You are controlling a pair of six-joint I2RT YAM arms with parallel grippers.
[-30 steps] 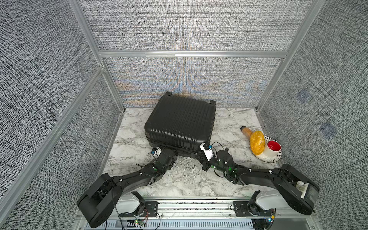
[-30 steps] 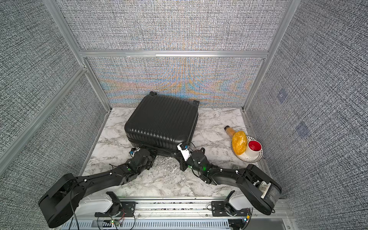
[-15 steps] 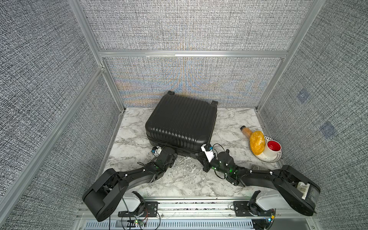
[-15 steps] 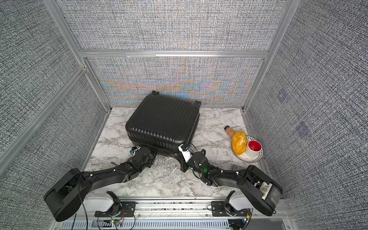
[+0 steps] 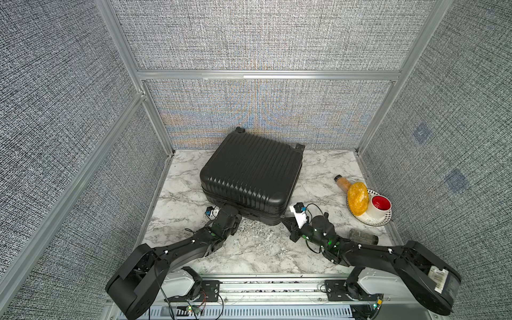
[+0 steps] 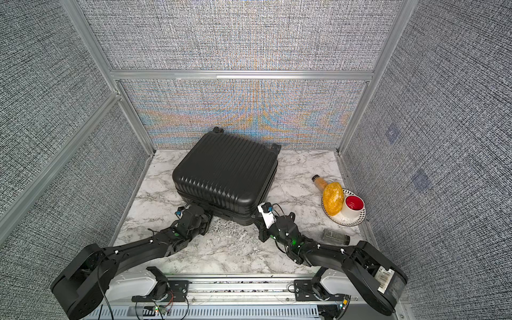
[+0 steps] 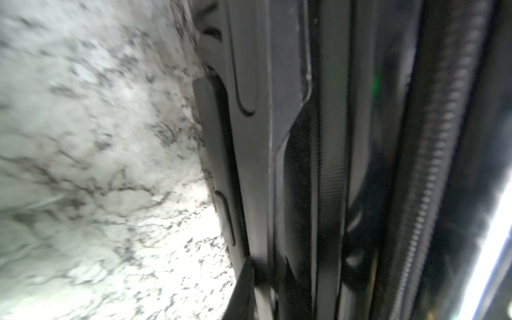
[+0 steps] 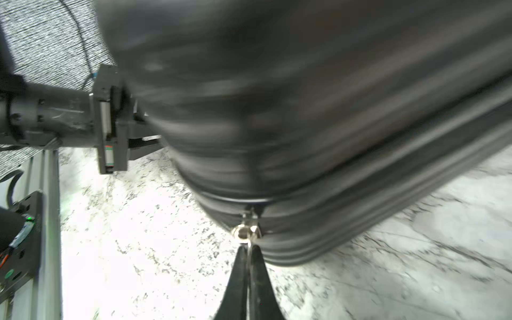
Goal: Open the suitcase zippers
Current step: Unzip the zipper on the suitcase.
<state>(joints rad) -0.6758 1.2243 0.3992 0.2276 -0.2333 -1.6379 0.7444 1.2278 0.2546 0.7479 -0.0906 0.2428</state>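
The suitcase (image 5: 250,174) lies flat and closed on the marble surface (image 5: 263,249), ribbed shell up, its wheeled end close to the back wall. The zipper track (image 7: 426,166) runs along the seam on its near side. At the near right corner a small metal zipper pull (image 8: 246,231) sticks out, and the right end effector (image 8: 248,250) is clamped on it, fingers pressed together around its tab. The left end effector (image 7: 266,273) sits against the near side of the case toward its left corner, fingers drawn together. Whether they pinch anything I cannot tell. Well to the right stand a plate (image 5: 385,221) with a red cup (image 5: 381,203) and a yellow lump (image 5: 358,198), with a bottle (image 5: 342,182) just behind and a glass jar (image 5: 363,235) lying nearer the front.
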